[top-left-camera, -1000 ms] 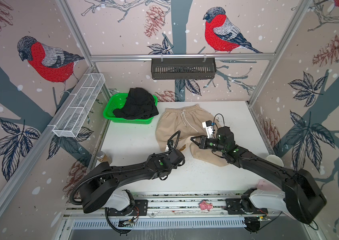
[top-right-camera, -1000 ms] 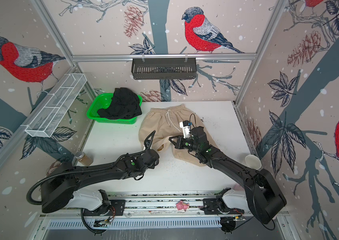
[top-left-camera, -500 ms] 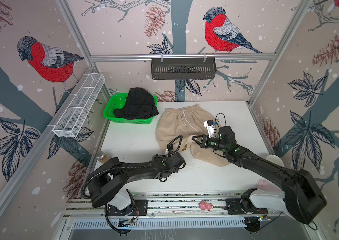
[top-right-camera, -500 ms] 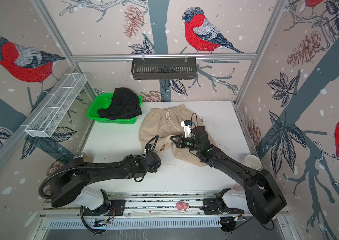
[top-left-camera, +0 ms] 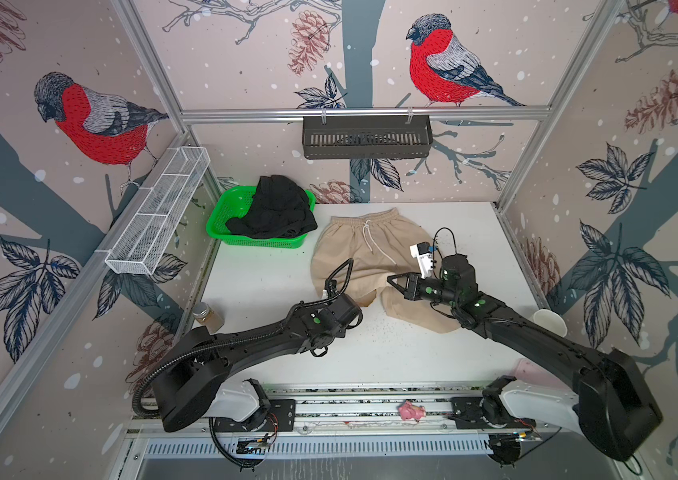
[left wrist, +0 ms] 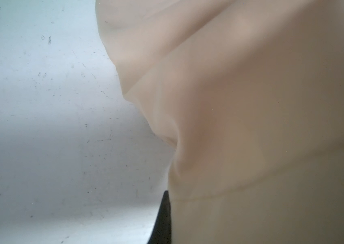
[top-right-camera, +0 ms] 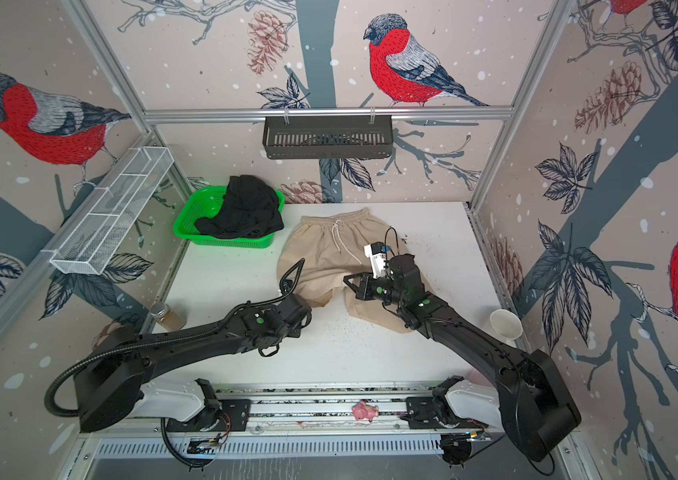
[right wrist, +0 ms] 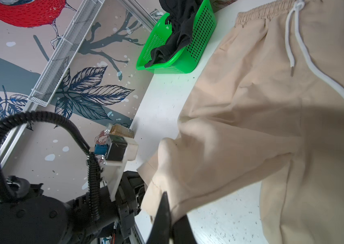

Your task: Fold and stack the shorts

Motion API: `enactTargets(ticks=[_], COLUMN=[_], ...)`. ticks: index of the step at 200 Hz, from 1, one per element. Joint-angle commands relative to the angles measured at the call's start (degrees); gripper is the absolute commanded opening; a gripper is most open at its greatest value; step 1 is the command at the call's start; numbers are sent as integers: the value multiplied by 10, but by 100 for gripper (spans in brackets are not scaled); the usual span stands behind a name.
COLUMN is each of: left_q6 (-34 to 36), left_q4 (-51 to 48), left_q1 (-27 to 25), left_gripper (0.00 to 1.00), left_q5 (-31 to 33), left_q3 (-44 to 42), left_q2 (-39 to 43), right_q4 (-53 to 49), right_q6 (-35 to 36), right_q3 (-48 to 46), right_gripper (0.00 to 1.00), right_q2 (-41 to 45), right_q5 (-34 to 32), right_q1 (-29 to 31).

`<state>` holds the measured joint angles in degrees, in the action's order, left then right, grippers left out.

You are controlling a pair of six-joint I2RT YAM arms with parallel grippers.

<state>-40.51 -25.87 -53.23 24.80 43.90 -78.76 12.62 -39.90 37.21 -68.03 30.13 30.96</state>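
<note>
OK, black shorts (top-left-camera: 275,208) sit bunched in the basket (top-left-camera: 225,212), heaped above its rim and spilling over the side that faces the beige shorts (top-left-camera: 354,249). Beige shorts lie front up on the table (top-left-camera: 271,291) just beside the basket. The waistband is level with the basket, the drawstring (top-left-camera: 374,245) is loose across the front, and the legs run away from the basket toward the arm bases. Left gripper (right wrist: 142,191) is at the hem of the leg nearer the basket, jaws clamped on that hem, with the cloth bunched and raised off the table there. Left wrist view shows one dark finger (left wrist: 162,219) with beige cloth draped right against it; the other finger is hidden behind the cloth. Right gripper (top-left-camera: 391,280) is farther from the basket, well raised over the shorts near the crotch, tip pointing back toward the basket side. Its jaws are together. In the right wrist view its fingers (right wrist: 162,215) sit against the beige hem, but it is not possible to tell if any cloth is pinched between them. Jar (top-left-camera: 207,318) stands on the table, at the edge on the basket's side. Cup sits on the table at the opposite edge, well apart from the basket.
</note>
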Motion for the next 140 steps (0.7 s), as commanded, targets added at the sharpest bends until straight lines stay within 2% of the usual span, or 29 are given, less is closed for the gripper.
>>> enactTargets(ticks=[1,35,55,60,64,77,78,80,93,100,107,127,140], left_q6=[7,5,-6,-1,1,9,10,11,14,18,21,34,57], left_q4=[-116,-216,-263,-267,-272,-287,-290,-291,-313,-323,-335,-353,-311], left_q1=[-1,-12,-28,-32,-35,-41,-41,-42,-45,-45,-45,-44,-36], left_gripper=[0,0,6,10,18,57,57,65,86,93,96,97,97], left_q5=[-36,-28,-13,-18,-20,-26,-26,-28,-30,-35,-40,-57,-65], left_q3=[32,64,91,99,105,127,128,129,153,162,172,206,210], left_q2=[-23,-93,-127,-133,-135,-139,-139,-138,-128,-115,-101,-45,-4], right_q4=[-76,-184,-218,-224,-228,-247,-249,-252,-266,-273,-280,-309,-307], right_q6=[33,48,38,34,32,25,24,23,15,11,7,1,-1], right_q3=[-5,-39,-82,-93,-101,-118,-119,-121,-124,-123,-120,-112,-112], right_gripper=[1,6,10,13,17,36,37,38,46,51,57,62,65], right_q2=[15,53,79,86,91,107,108,110,127,138,148,170,178], right_q5=[1,-37,-51,-55,-59,-73,-73,-74,-81,-83,-89,-130,-172], right_q1=[3,23,27,27,27,25,25,25,21,20,20,9,-10])
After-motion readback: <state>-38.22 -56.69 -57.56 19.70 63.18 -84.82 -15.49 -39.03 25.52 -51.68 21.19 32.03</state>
